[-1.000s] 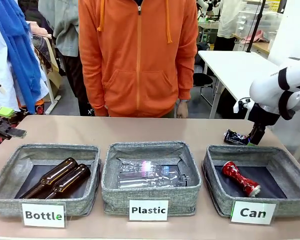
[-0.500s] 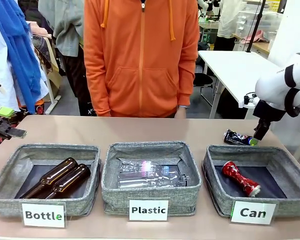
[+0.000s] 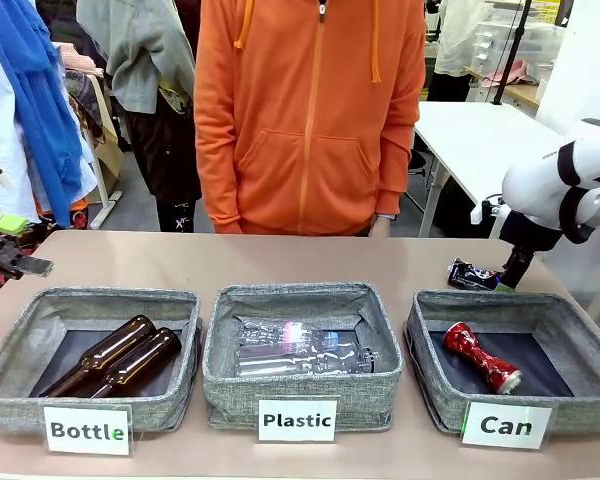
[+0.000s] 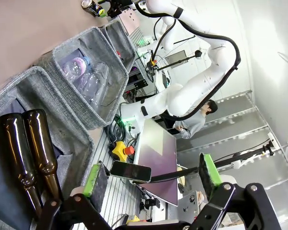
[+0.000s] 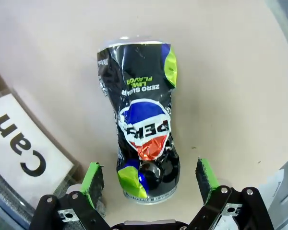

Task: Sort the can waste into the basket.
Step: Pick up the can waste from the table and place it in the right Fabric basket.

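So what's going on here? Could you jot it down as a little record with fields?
Baskets: three, labelled Bottle, Plastic, Can
Can basket: holds the red can
Dark can: crushed, lying on the table behind the Can basket
Right gripper: open, fingers either side of the dark can
Left gripper: open, holding nothing
Person: standing at the far side

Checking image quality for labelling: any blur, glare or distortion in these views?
Front view: sharp, even lighting, labels readable. Right wrist view: crisp; dark crushed can casts only a soft shadow. Left wrist view: rolled, wide-angle bending; brown bottles show small glints.
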Robot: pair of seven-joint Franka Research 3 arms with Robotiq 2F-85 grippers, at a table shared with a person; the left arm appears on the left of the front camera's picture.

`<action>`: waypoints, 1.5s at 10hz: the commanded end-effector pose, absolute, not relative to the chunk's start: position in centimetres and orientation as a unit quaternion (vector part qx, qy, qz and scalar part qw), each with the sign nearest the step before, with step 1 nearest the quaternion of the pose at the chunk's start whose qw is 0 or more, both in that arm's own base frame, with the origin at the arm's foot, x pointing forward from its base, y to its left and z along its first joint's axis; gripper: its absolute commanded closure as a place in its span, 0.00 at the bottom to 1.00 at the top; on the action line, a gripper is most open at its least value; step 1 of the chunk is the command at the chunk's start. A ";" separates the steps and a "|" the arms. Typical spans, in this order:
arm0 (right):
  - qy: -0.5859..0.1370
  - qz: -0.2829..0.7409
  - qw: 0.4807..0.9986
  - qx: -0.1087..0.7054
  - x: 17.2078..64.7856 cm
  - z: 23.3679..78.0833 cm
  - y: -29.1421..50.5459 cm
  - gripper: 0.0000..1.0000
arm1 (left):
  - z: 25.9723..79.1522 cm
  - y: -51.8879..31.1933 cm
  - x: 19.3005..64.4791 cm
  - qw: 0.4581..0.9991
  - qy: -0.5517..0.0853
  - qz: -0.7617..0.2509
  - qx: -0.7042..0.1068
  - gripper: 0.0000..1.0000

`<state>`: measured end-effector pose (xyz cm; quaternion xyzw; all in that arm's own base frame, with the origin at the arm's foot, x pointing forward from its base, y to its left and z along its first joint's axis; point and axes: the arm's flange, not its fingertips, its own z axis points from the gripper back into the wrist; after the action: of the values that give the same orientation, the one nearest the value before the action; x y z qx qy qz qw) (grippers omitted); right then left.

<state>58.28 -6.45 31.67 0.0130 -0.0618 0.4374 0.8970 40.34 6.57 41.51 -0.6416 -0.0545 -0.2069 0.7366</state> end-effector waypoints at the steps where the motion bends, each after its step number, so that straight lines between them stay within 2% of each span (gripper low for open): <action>1: -0.071 0.428 0.901 0.026 60.1 30.8 -6.7 0.00 | 41.8 6.5 40.1 0.738 -0.051 -0.211 -0.639 0.00; 7: -0.038 0.411 0.909 0.056 61.4 28.3 -7.0 0.00 | 41.8 6.5 40.1 0.738 -0.051 -0.211 -0.639 0.00; 8: -0.029 0.414 0.908 0.052 61.4 28.2 -6.9 0.16 | 41.8 6.5 40.1 0.738 -0.051 -0.211 -0.639 0.00; 9: -0.019 0.416 0.907 0.062 61.3 28.1 -6.9 0.59 | 41.8 6.5 40.1 0.738 -0.051 -0.211 -0.639 0.00; 10: -0.014 0.412 0.909 0.063 61.4 28.1 -6.9 0.76 | 41.8 6.5 40.1 0.738 -0.051 -0.211 -0.639 0.00; 11: -0.010 0.414 0.908 0.065 61.4 28.1 -6.9 1.00 | 41.8 6.5 40.1 0.738 -0.051 -0.211 -0.639 0.00; 13: -0.010 0.414 0.908 0.067 61.3 28.2 -6.8 1.00 | 41.8 6.5 40.1 0.738 -0.051 -0.211 -0.639 0.00; 14: -0.008 0.413 0.908 0.066 61.4 28.2 -6.7 0.95 | 41.8 6.5 40.1 0.738 -0.051 -0.211 -0.639 0.00; 15: -0.008 0.413 0.908 0.067 61.4 28.2 -6.7 1.00 | 41.8 6.5 40.1 0.738 -0.051 -0.211 -0.639 0.00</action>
<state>60.64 -6.64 28.08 0.0703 -0.0119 0.4194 0.9050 40.34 6.57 41.51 -0.6416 -0.0545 -0.2069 0.7366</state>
